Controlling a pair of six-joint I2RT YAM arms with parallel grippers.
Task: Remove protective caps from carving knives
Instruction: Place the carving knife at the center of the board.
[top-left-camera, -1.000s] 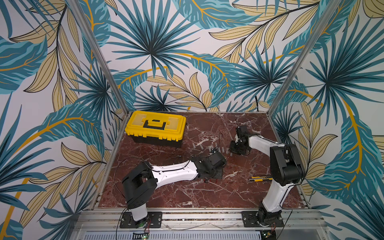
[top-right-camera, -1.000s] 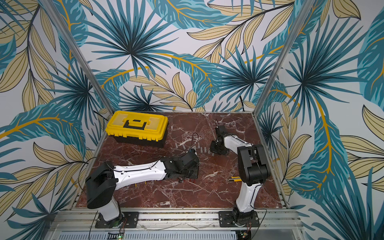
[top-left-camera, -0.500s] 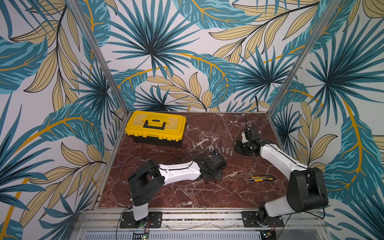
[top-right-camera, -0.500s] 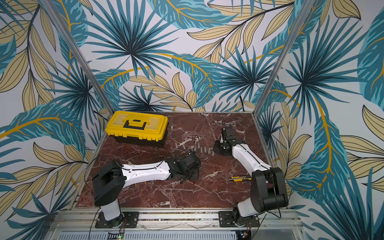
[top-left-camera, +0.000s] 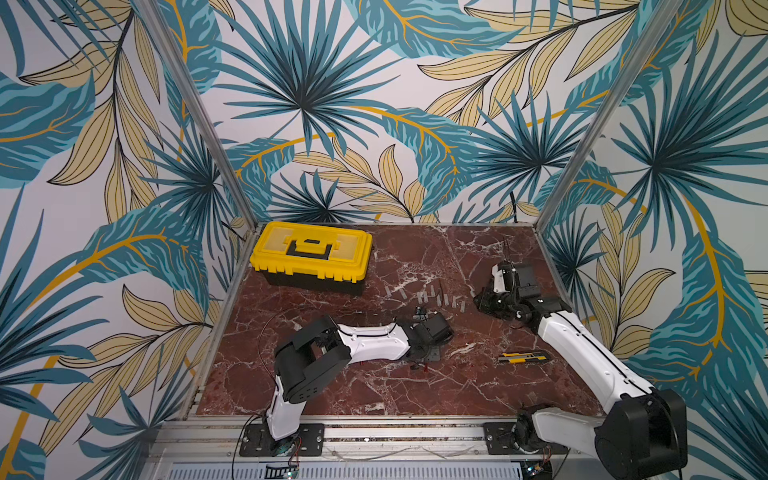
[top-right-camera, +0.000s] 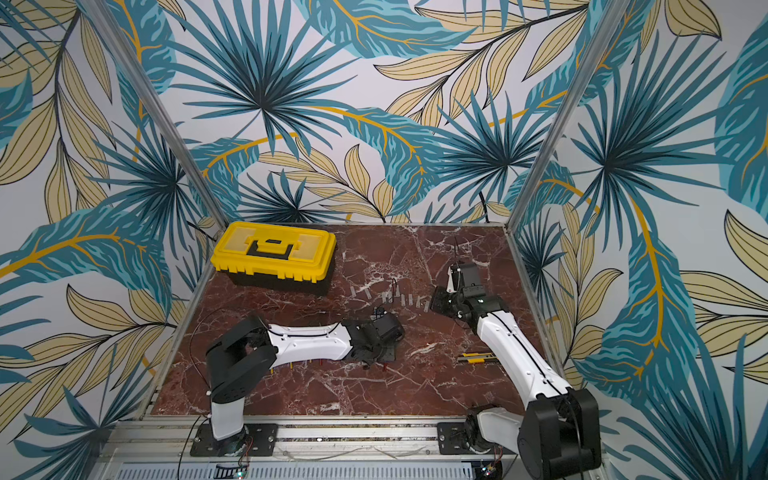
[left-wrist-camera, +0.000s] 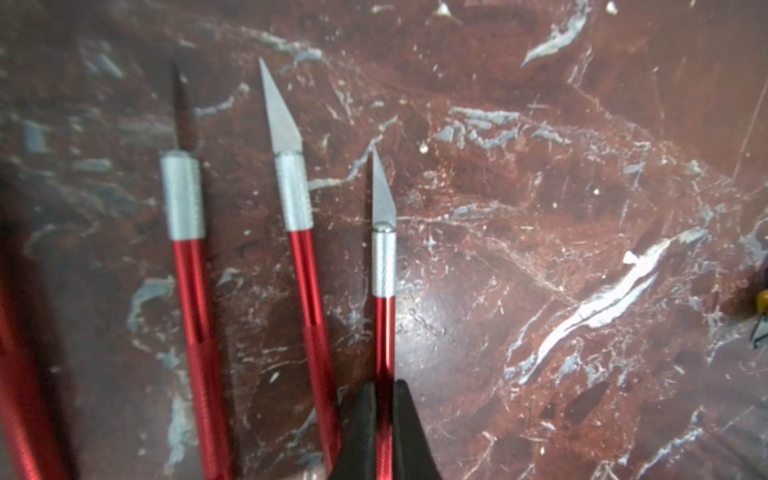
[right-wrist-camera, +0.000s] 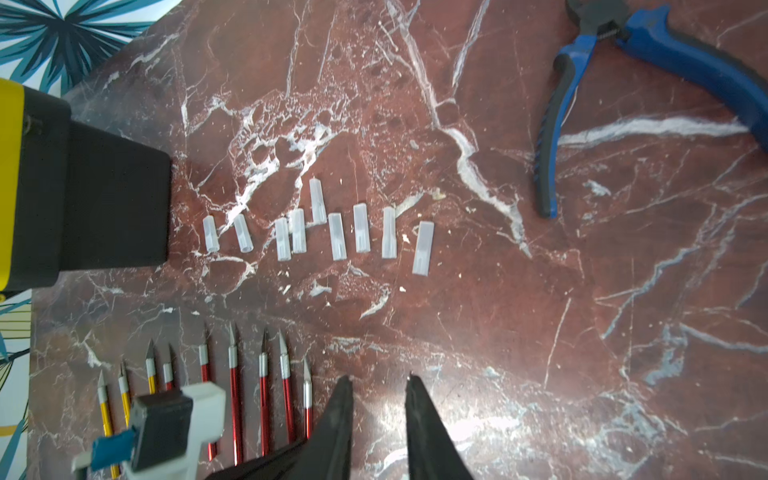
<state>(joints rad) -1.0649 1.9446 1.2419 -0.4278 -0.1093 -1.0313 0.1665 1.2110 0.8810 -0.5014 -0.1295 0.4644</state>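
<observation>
The left pincer (left-wrist-camera: 384, 388) is clamped on a red carving knife (left-wrist-camera: 383, 266), blade bare. The right pincer (right-wrist-camera: 379, 378) is slightly parted, empty. Nine protective caps (right-wrist-camera: 337, 237) lie loose mid tabletop (right-wrist-camera: 540, 332); the carving knives (right-wrist-camera: 233, 386) lie in a row nearer its front edge.

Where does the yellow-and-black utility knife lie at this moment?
In both top views the utility knife lies on the table's right side, close beside the right arm.

9 protective caps (right-wrist-camera: 336, 236), 9 carving knives (right-wrist-camera: 263, 395): 3 yellow, 6 red.
</observation>
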